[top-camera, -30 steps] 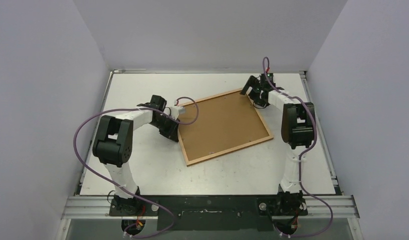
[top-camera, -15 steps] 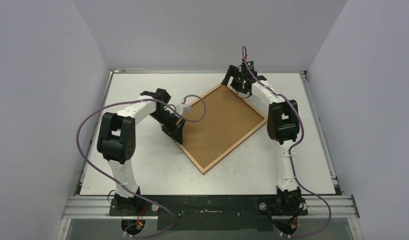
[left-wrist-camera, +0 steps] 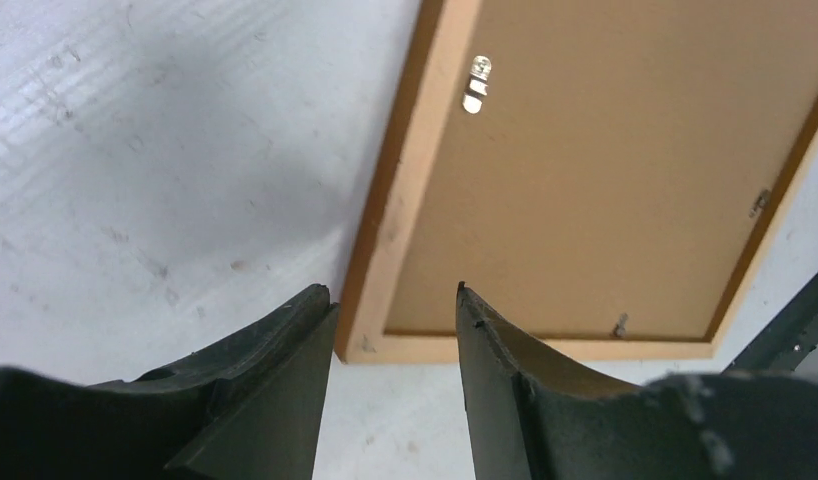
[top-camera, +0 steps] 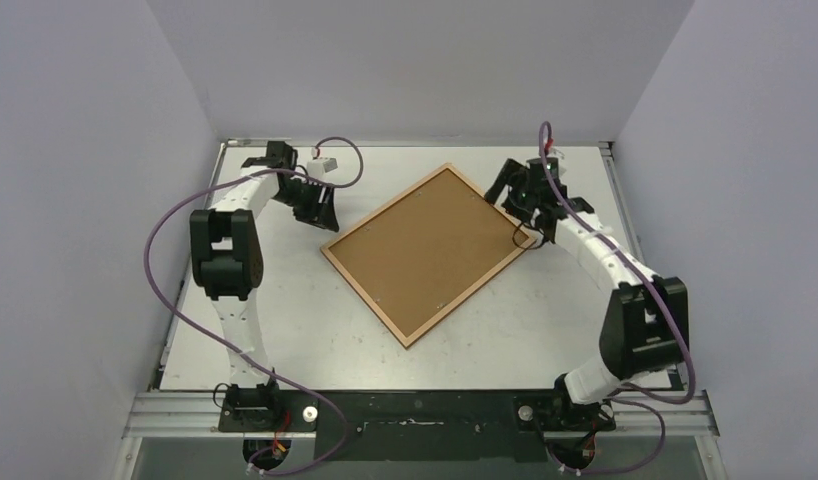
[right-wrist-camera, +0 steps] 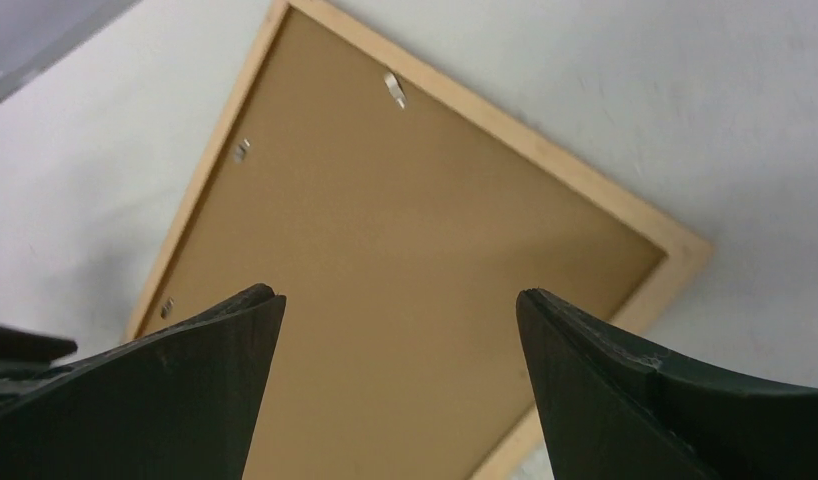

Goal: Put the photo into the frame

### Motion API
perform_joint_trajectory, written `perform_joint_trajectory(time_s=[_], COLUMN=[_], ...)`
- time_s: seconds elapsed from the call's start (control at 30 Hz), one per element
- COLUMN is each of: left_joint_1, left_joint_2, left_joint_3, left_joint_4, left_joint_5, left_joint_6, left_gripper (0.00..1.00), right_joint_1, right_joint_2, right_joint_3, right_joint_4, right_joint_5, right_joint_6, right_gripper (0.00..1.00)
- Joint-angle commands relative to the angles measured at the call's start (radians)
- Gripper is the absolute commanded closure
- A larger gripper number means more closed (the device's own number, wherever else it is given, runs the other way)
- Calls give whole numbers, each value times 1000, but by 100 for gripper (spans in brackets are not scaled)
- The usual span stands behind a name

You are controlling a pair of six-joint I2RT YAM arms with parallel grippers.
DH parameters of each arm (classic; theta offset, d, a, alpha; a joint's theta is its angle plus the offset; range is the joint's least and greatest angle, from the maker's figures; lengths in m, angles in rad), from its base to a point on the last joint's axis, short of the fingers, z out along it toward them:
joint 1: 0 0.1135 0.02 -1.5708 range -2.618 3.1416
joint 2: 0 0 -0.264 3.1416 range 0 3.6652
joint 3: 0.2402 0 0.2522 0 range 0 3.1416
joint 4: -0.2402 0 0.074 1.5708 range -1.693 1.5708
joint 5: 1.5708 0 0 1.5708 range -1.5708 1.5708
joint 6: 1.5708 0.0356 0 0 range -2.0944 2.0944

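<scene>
Left gripper [top-camera: 322,214] and right gripper [top-camera: 507,192] have pulled off the newly turned, back-up frame [top-camera: 363,296], fingers spread empty; the photo perhaps hidden inside.

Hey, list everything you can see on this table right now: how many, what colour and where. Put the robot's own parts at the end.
frame: one, orange-brown wood, face down, turned diamond-wise mid-table
backing board: one, brown, set inside the frame
clips: at least three, silvery metal, along the board's edges
photo: none visible in any view
table: one, white, under everything
walls: three, pale grey, at left, back and right
cables: two, purple, one looping off each arm
left arm: one, white and black, reaching to the far left; jaws open, empty, apart from the frame's left corner
right arm: one, white and black, reaching to the frame's right corner; jaws open, empty
</scene>
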Motion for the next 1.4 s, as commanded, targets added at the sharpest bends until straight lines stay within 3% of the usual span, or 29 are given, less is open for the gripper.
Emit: perform_joint_trajectory(time_s=[0.0, 0.17, 0.4, 0.67, 1.0, 1.2, 1.37], left_joint_1=[-7, -8, -4, 0, -8, -10, 2], left_joint_2=[101, 124, 135, 122, 33, -58, -118], left_joint_3=[98, 100, 56, -35, -255, -425, -473], left_joint_4=[62, 86, 122, 153, 126, 94, 61], left_joint_5=[3, 30, 49, 62, 117, 147, 193], left_joint_6=[-83, -103, -118, -108, -17, 46, 54], left_gripper=[54, 54, 61, 72, 77, 78, 76], right_joint_1=[-7, -7, 8, 17, 6, -1, 11], right_joint_2=[-165, -271, -216, -74, 25, 0, -108], right_joint_3=[-271, -465, -583, -496, -302, -233, -233], right_joint_4=[-10, 5, 206, 288, 207, 104, 107], right_joint_5=[8, -78, -187, -208, -151, -64, -48], right_joint_6=[94, 165, 233, 224, 132, 69, 57], right_gripper=[10, 10, 10, 10, 10, 10, 10])
